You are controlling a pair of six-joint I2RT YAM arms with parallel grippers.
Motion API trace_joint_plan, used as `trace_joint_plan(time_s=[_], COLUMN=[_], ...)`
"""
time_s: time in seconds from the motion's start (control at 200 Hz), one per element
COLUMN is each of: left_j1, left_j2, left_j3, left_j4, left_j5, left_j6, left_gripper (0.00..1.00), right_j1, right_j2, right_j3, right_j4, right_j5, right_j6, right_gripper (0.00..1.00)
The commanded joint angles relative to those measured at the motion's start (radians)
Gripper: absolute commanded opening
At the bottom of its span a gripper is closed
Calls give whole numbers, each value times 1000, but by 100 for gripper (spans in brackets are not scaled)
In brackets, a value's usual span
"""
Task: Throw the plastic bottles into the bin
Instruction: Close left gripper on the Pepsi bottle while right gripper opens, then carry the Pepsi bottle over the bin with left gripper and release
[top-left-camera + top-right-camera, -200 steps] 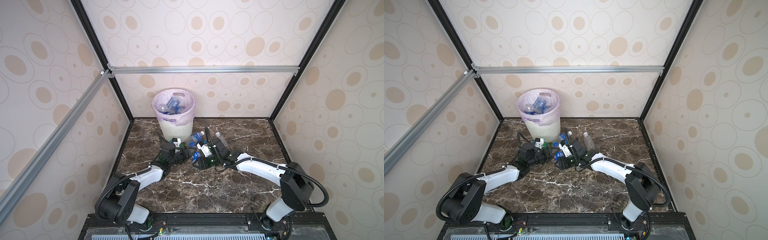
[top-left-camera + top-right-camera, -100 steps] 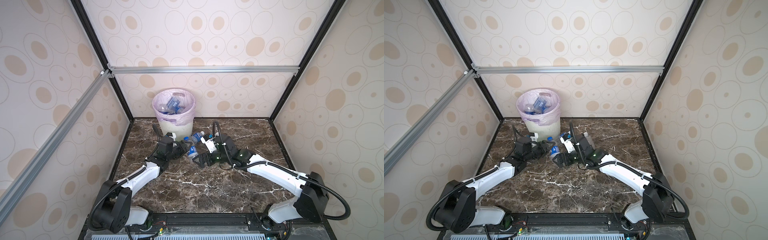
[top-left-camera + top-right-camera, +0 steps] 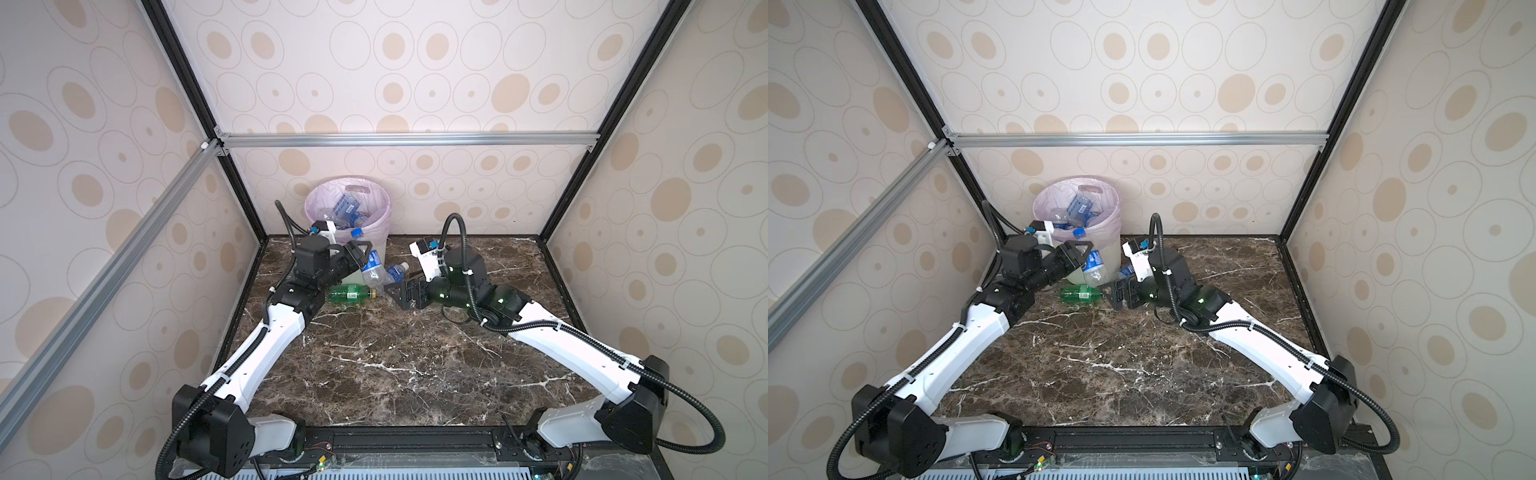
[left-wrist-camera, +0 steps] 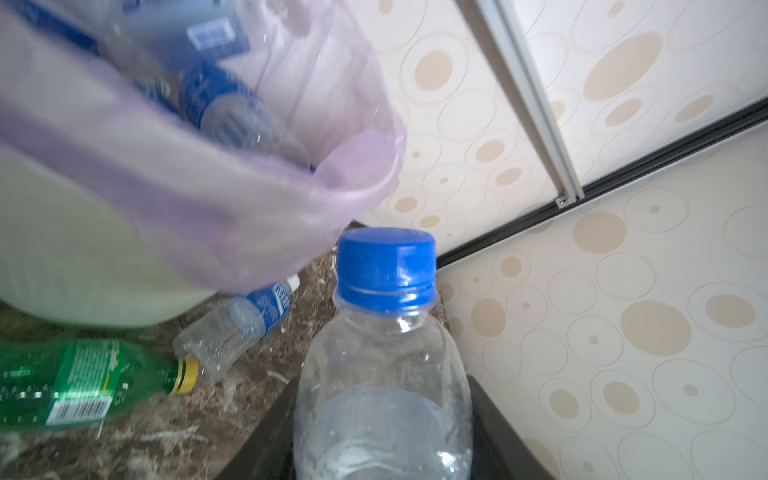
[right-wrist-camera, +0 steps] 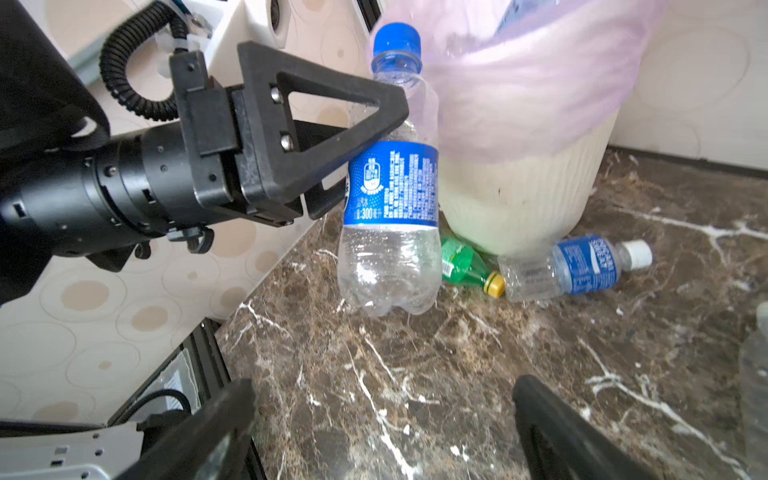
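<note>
Right wrist view: our left gripper (image 5: 365, 153) squeezes the blue-cap bottle (image 5: 390, 232) upright between its jaws, beside the bin (image 5: 519, 187); our right gripper (image 5: 382, 419) stands wide open nearby.

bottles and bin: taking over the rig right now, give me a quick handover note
Left claw: shut on a blue-capped bottle, upright beside the bin, not yet over its rim.
Right claw: open, empty, high over the table.
Done: several bottles in the bin.
Left: drop the held one; then the green bottle and the white-capped bottle lying at the bin's foot, plus a clear bottle at the right wrist view's edge.
</note>
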State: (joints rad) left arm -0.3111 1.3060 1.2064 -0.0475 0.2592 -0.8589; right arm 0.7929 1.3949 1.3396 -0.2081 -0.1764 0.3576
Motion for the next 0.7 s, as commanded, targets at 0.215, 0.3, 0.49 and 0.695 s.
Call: trace_joint_plan(time_s=[0.215, 0.3, 0.49, 0.695], left_j1=[68, 75, 88, 154], left_j2=[68, 73, 89, 366], left_j3=[350, 390, 427, 655], left_j4=[-60, -39, 21, -167], left_j5=[-91, -109, -143, -63], left_j6=[152, 166, 177, 129], left_gripper=[54, 54, 54, 67], right_j1=[9, 9, 6, 1], right_j2=[21, 18, 31, 63], right_j3=[84, 84, 84, 90], right_j4=[26, 24, 15, 23], right_j5=[29, 38, 48, 22], right_j6=[-21, -27, -36, -22], right_gripper=[100, 100, 100, 100])
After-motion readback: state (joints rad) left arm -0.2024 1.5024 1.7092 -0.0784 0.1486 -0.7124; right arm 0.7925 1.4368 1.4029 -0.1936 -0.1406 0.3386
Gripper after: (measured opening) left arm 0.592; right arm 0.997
